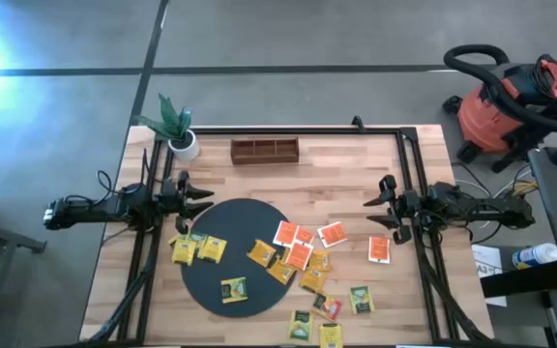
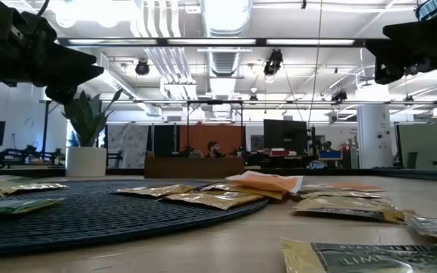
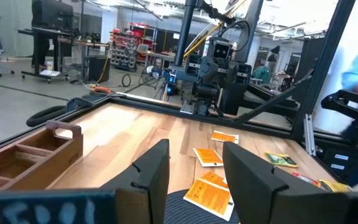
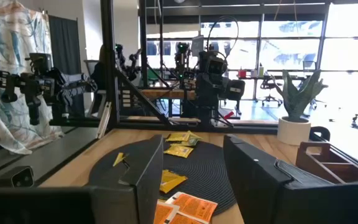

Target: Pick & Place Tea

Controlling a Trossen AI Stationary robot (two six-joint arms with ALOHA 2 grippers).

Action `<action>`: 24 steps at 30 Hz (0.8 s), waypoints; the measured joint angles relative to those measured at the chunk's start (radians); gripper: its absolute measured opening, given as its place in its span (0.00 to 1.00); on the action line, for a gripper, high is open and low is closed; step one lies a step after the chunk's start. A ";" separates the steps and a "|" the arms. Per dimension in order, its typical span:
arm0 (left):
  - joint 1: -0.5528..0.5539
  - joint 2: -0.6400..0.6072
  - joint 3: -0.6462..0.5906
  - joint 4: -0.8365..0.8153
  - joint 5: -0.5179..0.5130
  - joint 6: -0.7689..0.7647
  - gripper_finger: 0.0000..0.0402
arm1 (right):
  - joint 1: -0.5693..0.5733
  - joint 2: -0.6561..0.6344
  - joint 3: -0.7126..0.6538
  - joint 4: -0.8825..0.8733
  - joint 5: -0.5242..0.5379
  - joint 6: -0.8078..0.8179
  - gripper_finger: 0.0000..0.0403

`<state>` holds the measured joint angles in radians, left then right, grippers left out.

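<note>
High view: left gripper [image 1: 204,196] sits at centre left just above the black round mat [image 1: 211,280], fingers spread, nothing between them; right gripper [image 1: 370,215] at centre right, also spread and empty. Tea packets [image 1: 298,257] lie scattered from the mat across the lower middle of the table [image 1: 346,174], yellow ones mostly on the mat, orange-red ones just right of it, green ones toward the bottom edge. Wooden tray [image 1: 264,150] at upper centre looks empty, potted plant [image 1: 180,135] to its left. Judgement: task essentially not begun, no packet picked or placed, all still to move. Low view: packets lie flat across mat and wood; both arms show only as dark masses in the upper corners, fingertips in view. Left wrist view: own fingers apart, empty; tray at lower left shows bare compartments, orange-red packets beyond. Right wrist view: own fingers apart, empty; mat with yellow packets ahead, tray corner cut off at right edge. Exact packet count is hard to make out; some overlap.
</note>
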<state>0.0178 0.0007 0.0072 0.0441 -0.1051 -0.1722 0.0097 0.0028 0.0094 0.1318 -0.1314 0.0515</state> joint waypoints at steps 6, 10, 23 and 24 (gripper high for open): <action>0.000 0.000 0.000 0.000 0.000 0.000 0.36 | 0.000 0.000 0.000 0.000 0.000 0.000 0.41; 0.000 0.000 0.000 0.000 0.000 0.000 0.36 | 0.000 0.000 0.000 0.000 0.000 0.000 0.41; 0.000 0.000 0.000 0.000 0.000 0.000 0.36 | 0.000 0.000 0.000 0.015 0.087 0.432 0.41; 0.000 0.000 0.000 0.000 0.000 0.000 0.36 | 0.000 0.000 0.000 0.006 0.132 0.571 0.41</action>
<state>0.0179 0.0010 0.0072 0.0441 -0.1051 -0.1722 0.0097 0.0025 0.0097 0.1381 0.0004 0.6224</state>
